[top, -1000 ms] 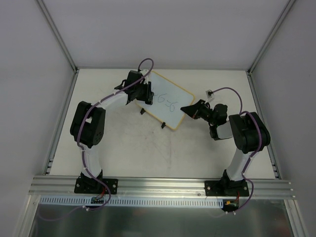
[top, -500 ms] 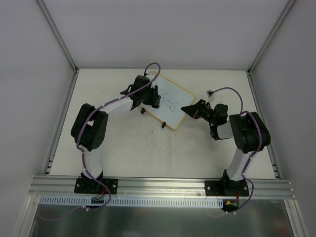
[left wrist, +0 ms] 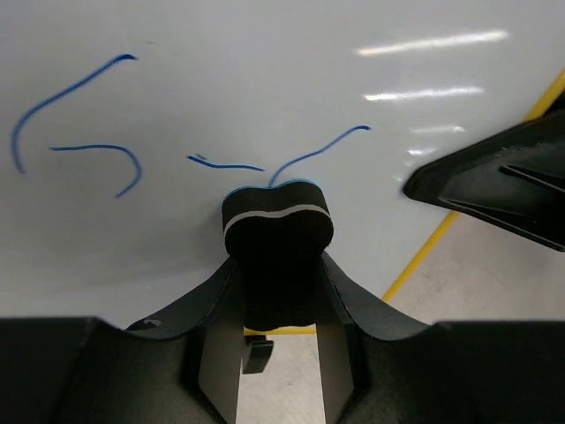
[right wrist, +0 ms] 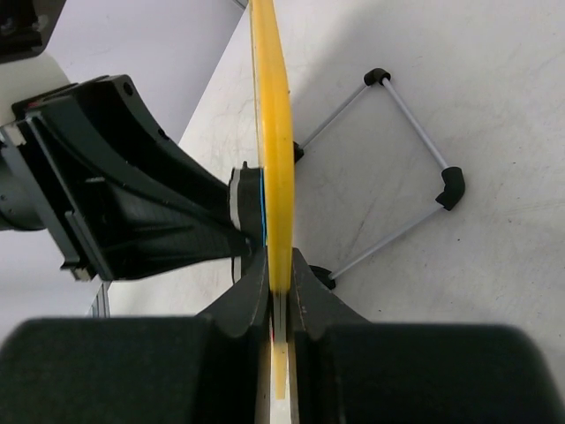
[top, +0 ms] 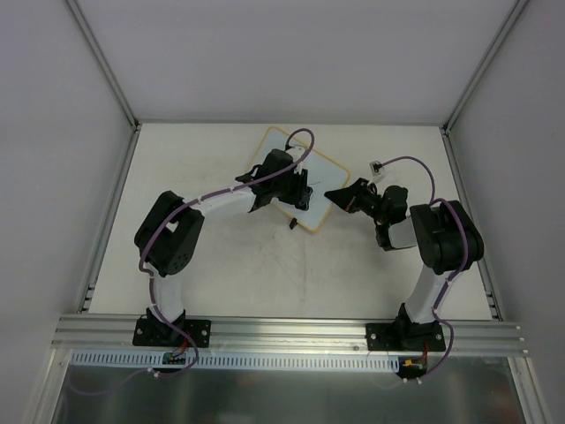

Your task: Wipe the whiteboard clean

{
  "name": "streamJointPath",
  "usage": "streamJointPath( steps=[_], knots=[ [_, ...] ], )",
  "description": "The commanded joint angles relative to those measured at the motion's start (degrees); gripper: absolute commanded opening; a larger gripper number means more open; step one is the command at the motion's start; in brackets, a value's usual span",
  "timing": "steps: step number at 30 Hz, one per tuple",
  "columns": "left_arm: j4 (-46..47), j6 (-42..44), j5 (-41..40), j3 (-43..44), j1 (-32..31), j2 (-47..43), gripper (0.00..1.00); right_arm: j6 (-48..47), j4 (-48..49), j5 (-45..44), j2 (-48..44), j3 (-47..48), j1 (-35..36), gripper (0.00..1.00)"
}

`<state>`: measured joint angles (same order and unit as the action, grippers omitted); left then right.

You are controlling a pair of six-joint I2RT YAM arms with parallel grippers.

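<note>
The whiteboard stands tilted at mid-table, with a yellow frame. My right gripper is shut on its right frame edge; in the right wrist view the jaws clamp the yellow rim. My left gripper is shut on a black eraser block and presses it against the white face. Blue pen marks remain left of and just above the eraser. The left arm hides most of the board in the top view.
A wire stand with black corners lies on the table behind the board. One black foot shows below the board. A small white plug sits on the right arm's wrist, at the end of its cable. Enclosure walls surround the table.
My left gripper has slid the eraser rightward across the board, from its left edge to near the right gripper. The right gripper and the board have stayed still.
</note>
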<state>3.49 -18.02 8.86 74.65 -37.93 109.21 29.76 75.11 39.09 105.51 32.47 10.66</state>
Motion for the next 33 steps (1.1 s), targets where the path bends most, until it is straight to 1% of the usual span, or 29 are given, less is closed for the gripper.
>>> streamJointPath(
  steps=[1, 8, 14, 17, 24, 26, 28, 29, 33],
  knots=[
    [0.12, -2.98, 8.19, 1.02, -5.39, 4.34, 0.0, -2.95, 12.78, 1.07, -0.22, 0.67, 1.21, 0.0],
    [0.03, -3.6, 7.92, 1.46, -7.77, 4.61, 0.0, -2.95, 12.69, 1.07, -0.13, 0.75, 1.3, 0.0],
    [0.03, -2.64, 6.43, 1.2, -7.68, 4.0, 0.0, -2.95, 12.69, 1.07, -0.13, 0.84, 1.3, 0.0],
    [-0.06, -2.46, 6.86, 1.46, -6.55, 4.17, 0.0, -2.95, 12.69, 1.16, -0.31, 0.76, 1.47, 0.0],
    [-0.23, -0.79, 9.24, 1.02, 2.15, 3.03, 0.0, -2.95, 12.78, 1.16, -0.49, 0.58, 1.39, 0.0],
    [-0.58, -0.09, 9.68, 1.2, 5.84, 2.41, 0.0, -2.95, 12.69, 1.16, -0.57, 0.58, 1.47, 0.0],
    [-0.76, 0.0, 11.25, 1.9, 8.39, 2.41, 0.0, -3.04, 12.69, 1.16, -0.4, 0.58, 1.47, 0.0],
    [-0.94, 0.18, 11.7, 2.34, 10.84, 2.67, 0.0, -3.04, 12.69, 1.16, -0.4, 0.58, 1.56, 0.0],
    [-3.21, 2.54, 11.71, 6.28, 15.07, 3.38, 0.0, -2.95, 12.69, 1.16, -0.22, 0.58, 1.56, 0.0]
  ],
)
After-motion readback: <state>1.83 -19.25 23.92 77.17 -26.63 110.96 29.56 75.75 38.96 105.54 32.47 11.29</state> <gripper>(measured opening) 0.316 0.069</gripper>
